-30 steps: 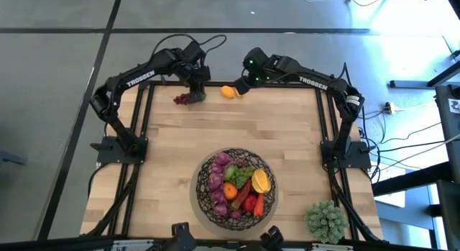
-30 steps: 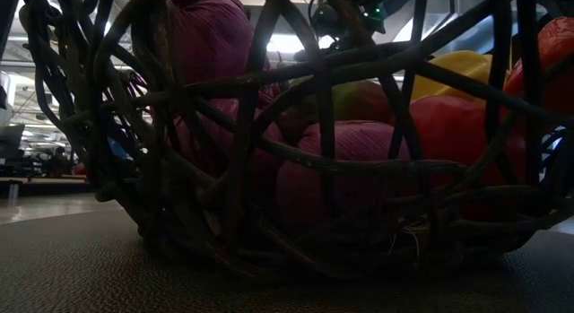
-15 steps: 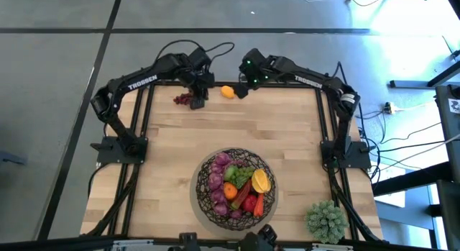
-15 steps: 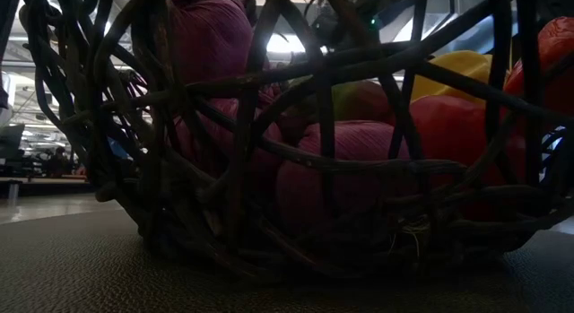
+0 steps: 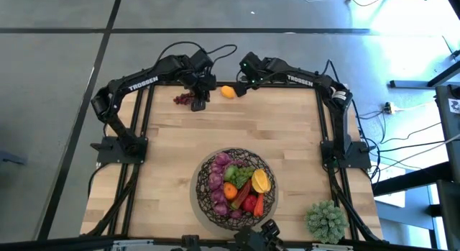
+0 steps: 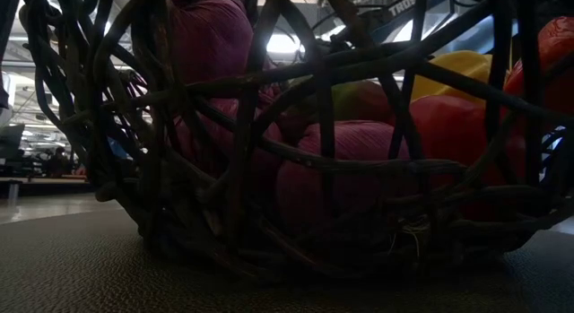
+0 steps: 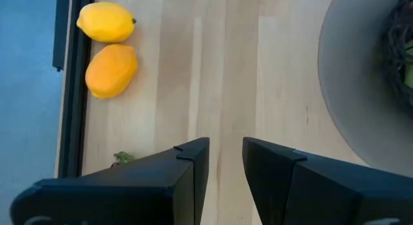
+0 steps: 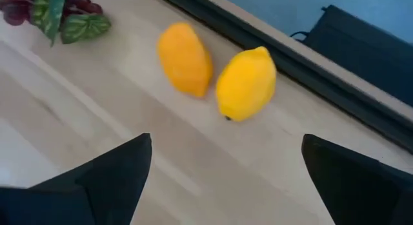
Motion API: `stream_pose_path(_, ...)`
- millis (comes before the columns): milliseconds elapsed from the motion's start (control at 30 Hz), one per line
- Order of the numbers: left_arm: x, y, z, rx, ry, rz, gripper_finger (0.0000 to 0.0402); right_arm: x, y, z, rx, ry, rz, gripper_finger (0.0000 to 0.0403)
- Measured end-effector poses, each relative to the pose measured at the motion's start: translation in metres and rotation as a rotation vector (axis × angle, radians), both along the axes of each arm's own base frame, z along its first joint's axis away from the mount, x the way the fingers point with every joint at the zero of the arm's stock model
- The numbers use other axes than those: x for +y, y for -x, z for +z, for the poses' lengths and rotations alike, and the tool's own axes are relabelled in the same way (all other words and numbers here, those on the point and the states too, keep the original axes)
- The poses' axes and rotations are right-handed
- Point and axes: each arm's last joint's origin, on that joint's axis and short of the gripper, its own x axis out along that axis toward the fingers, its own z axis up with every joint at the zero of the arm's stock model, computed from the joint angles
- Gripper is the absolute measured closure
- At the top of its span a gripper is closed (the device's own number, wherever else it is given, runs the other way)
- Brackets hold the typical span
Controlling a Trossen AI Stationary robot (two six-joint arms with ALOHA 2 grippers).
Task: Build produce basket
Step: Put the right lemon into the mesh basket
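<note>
Near the table's front edge, centred: the basket (image 5: 236,191), a round dark woven-wire bowl on a grey round mat (image 7: 348,77), filled with purple balls (image 5: 215,180), a green grape bunch (image 5: 242,175), an orange (image 5: 229,192), a carrot (image 5: 244,192) lying slantwise with its long axis running from near left to far right, a yellow lemon (image 5: 260,181) and red peppers (image 5: 251,203). In the low view, right up against the lens, the same basket wall (image 6: 269,160), with purple balls (image 6: 345,169) and red and yellow pieces behind the mesh. At the far edge of the table (image 5: 172,150), about midway: an orange lemon-shaped fruit (image 8: 186,60) and a yellow lemon (image 8: 246,84), side by side and touching, long axes roughly parallel, the yellow one's dark tip turned toward the table's middle, away from the black frame rail (image 8: 303,57). Left of these, a purple grape bunch (image 5: 183,99) with green leaves (image 8: 77,25), lying flat on the wood. Left gripper (image 7: 226,154) high over the far edge between grapes and lemons, fingers (image 7: 193,160) drawn close with a slim gap, nothing between them. Right gripper (image 8: 226,180) just beside the two lemons on their right, fingers (image 8: 122,170) spread wide apart, holding nothing, both fruits lying free ahead of it. At the near right corner, a pale green spiky ball plant (image 5: 327,220).
</note>
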Motion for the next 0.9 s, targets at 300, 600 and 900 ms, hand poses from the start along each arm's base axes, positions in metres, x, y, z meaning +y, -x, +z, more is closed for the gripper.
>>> stream_pose_path(300, 0.006, -0.009, 0.007, -0.068, -0.150, -0.012, 0.0318, 0.009, -0.005, 0.000, 0.055, 0.059, 0.043, 0.0015)
stream_pose_path(600, 0.009, -0.013, 0.010, -0.121, -0.181, 0.016, 0.0318, 0.025, -0.014, 0.000, 0.043, 0.045, 0.105, 0.0015)
stream_pose_path(900, 0.009, -0.013, 0.010, -0.120, -0.180, 0.016, 0.0318, 0.040, -0.023, 0.000, 0.047, 0.057, 0.207, 0.0015)
